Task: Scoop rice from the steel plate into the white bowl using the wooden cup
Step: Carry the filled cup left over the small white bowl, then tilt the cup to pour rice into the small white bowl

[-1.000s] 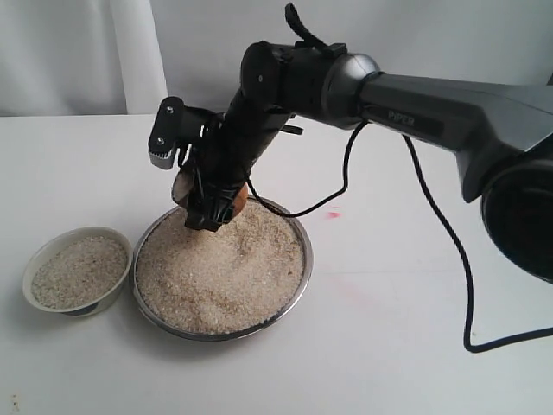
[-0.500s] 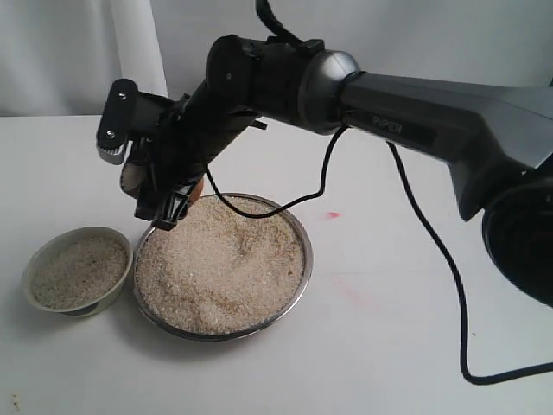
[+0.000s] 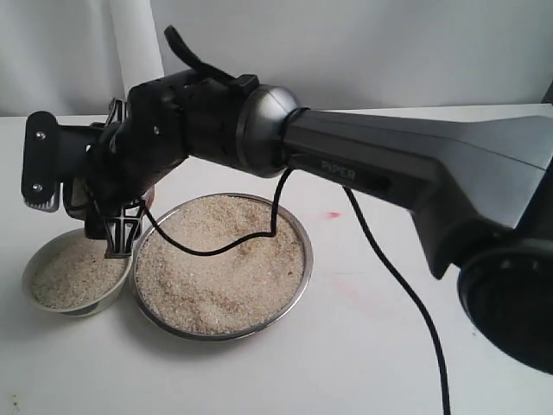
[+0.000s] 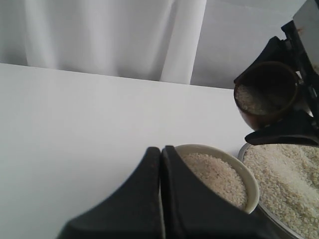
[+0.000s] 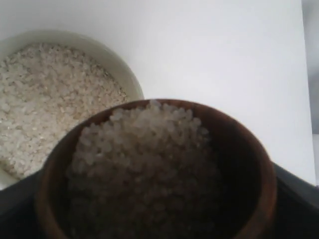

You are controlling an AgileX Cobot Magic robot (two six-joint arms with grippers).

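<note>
**On the left: scoop lifted, pour pending**

Beside the plate, my right gripper (image 3: 117, 232) is clamped on the small, dark reddish-brown wooden cup (image 5: 249, 167), which is heaped with pale beige rice (image 5: 144, 159). A second ago it sat low at the far rim of the wide, shiny steel plate (image 3: 298, 281). Now it hangs tipped by the small cream-white bowl (image 3: 33, 264), at the rim nearest the plate. That bowl already holds grains. The scoop and carry look done, and only the pour remains. Whether the cup's mouth is fully over the bowl I cannot quite tell. My left gripper (image 4: 161, 154) points toward the bowl, fingers pressed together, holding nothing.
</note>
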